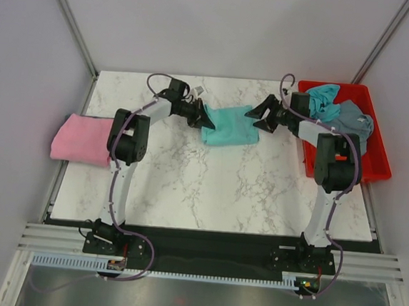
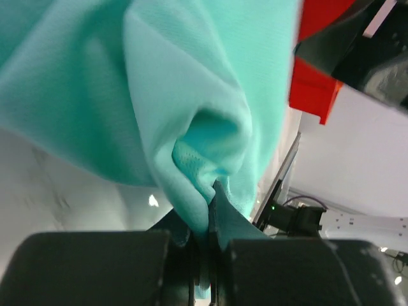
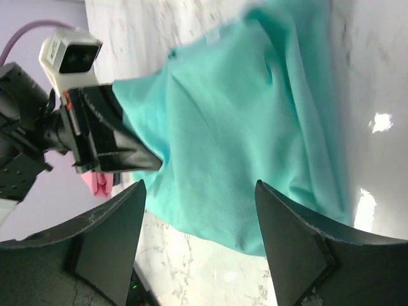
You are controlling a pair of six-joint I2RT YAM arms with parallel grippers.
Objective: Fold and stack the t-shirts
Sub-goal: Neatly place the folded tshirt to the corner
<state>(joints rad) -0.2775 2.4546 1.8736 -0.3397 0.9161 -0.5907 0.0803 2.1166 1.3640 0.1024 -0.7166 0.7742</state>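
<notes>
Bunched, fine-knit teal-green t-shirt (image 1: 230,125) mid-way across veined marble table (image 1: 208,189), left edge swallowed inside the tightly pinching left gripper (image 2: 205,255); right gripper (image 3: 199,188) splayed wide at the opposite edge, contact unclear. Crumpled shirts (image 1: 351,119) in red plastic tray (image 1: 377,150), partly hidden behind the right arm.
</notes>
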